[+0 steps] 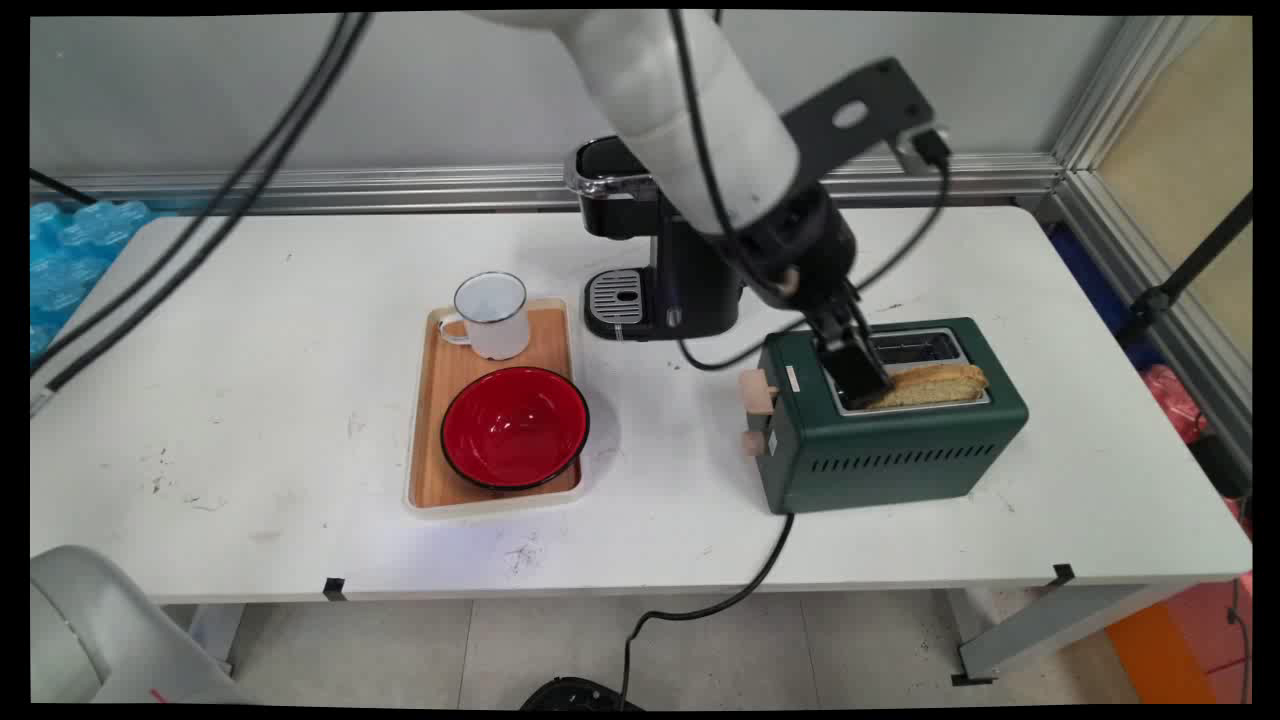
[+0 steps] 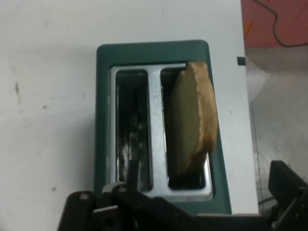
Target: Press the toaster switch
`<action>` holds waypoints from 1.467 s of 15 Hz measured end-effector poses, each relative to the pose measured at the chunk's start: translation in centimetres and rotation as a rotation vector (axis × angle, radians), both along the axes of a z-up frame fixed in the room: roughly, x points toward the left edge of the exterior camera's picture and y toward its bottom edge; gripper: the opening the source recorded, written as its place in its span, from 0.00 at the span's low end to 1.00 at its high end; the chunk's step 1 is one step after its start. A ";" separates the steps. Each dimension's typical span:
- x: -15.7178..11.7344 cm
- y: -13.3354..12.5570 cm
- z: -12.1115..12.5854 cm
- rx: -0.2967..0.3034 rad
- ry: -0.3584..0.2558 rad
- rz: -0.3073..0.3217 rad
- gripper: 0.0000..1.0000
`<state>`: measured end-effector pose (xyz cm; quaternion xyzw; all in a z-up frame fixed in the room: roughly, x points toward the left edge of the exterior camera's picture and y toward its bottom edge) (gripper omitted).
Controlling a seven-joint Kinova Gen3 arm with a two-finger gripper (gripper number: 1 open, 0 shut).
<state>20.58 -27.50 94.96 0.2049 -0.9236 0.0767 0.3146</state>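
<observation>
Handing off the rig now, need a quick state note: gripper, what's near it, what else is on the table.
Gripper: above the dark green two-slot toaster, at its lever end; fingers open.
Slice of toasted bread: sticks up tilted out of the slot nearer the camera; the other slot is empty.
Elsewhere: wooden tray holding a red bowl and a white enamel mug; black coffee machine behind.

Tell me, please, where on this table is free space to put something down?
Bare table lies left of the wooden tray, and along the front edge. Crowded: the coffee machine, the green toaster and the gripper above its slots.
</observation>
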 end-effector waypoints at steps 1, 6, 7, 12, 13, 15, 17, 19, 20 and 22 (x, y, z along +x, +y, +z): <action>0.7 0.3 0.5 0.000 -0.005 -0.003 1.00; 3.7 1.5 2.4 0.003 -0.020 -0.013 1.00; 4.3 1.7 2.7 0.002 -0.023 -0.013 1.00; 7.3 2.7 3.6 -0.001 -0.034 0.002 1.00; 7.9 2.9 3.5 0.001 -0.039 0.008 1.00; 8.9 3.3 3.0 0.007 -0.050 0.016 1.00; 9.3 3.4 2.2 0.014 -0.056 0.023 1.00; 9.5 3.3 1.1 0.018 -0.058 0.025 1.00; 9.4 3.1 0.5 0.018 -0.059 0.025 1.00; 9.2 2.8 -0.4 0.019 -0.062 0.026 1.00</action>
